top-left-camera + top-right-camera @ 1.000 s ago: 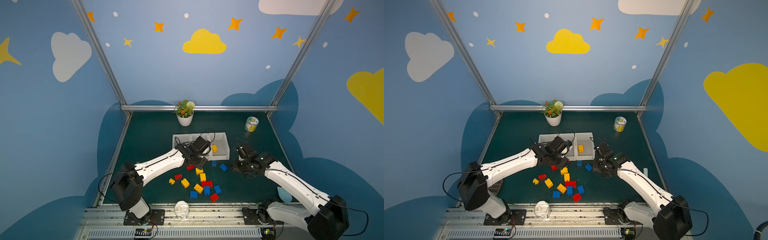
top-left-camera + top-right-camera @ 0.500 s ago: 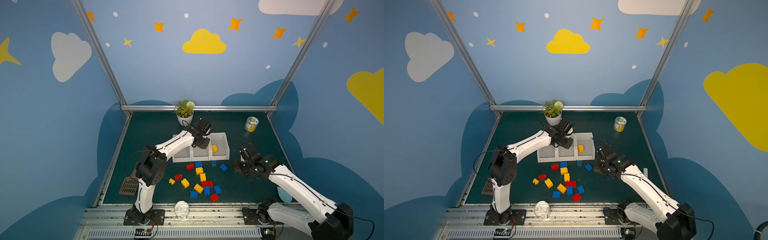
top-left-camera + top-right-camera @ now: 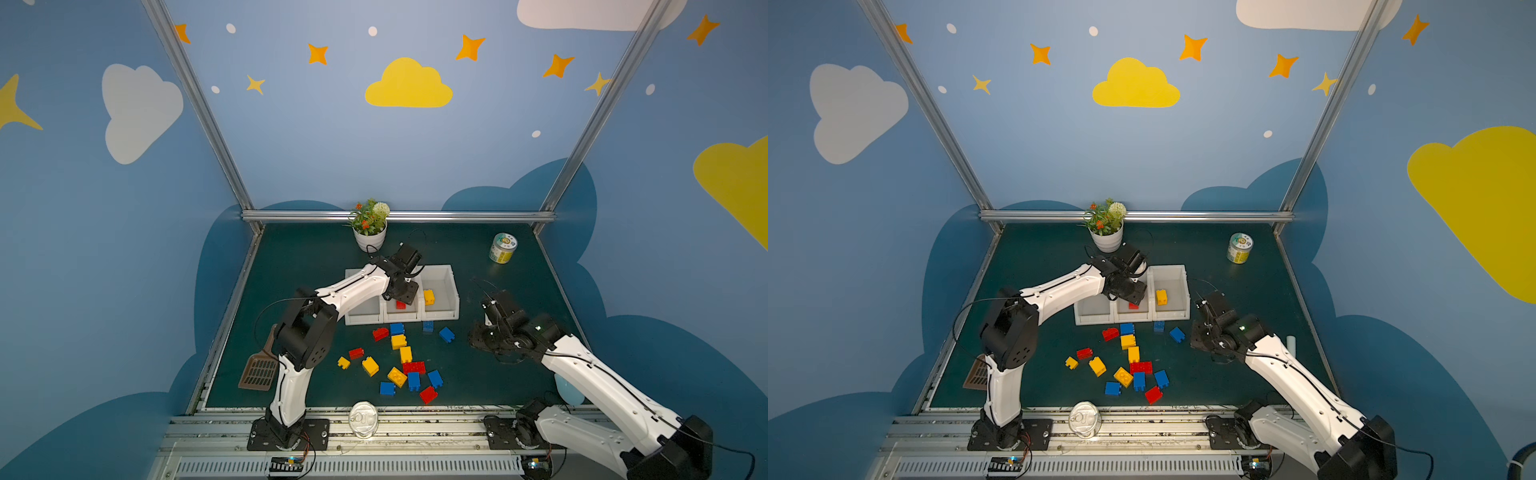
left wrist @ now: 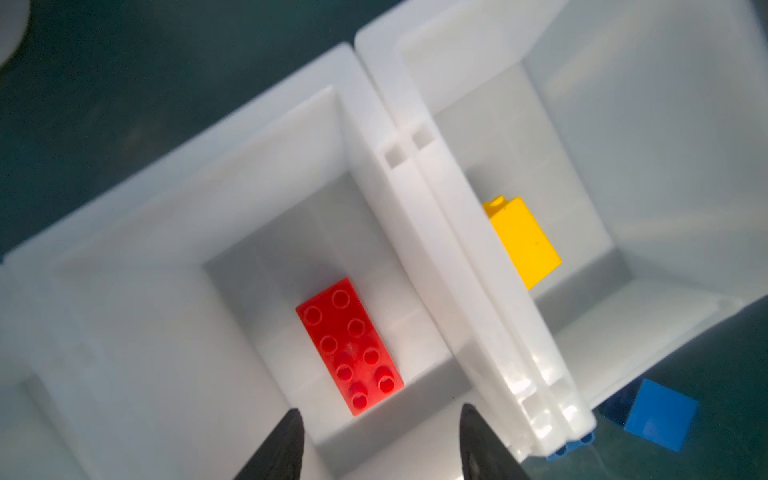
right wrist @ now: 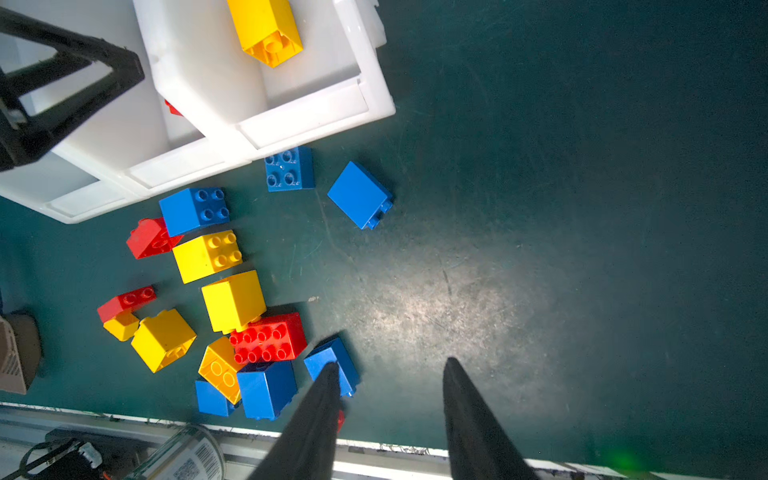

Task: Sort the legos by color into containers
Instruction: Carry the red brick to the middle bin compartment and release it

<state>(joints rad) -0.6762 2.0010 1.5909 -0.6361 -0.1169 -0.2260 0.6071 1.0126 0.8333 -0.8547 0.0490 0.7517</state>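
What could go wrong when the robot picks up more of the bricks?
The red brick in the heap touches yellow and blue ones, so the right gripper might nudge or grab the wrong colour. One blue brick sits tight by the bins, so reaching for it may bump them.

Closed in on three sides by matte blue wall panels, painted with a yellow cloud, a white cloud and orange stars. Framed by slanting silver aluminium posts and a crossbar along the far edge of the dark green, scuffed table. Lit from above, with a pale glare patch.
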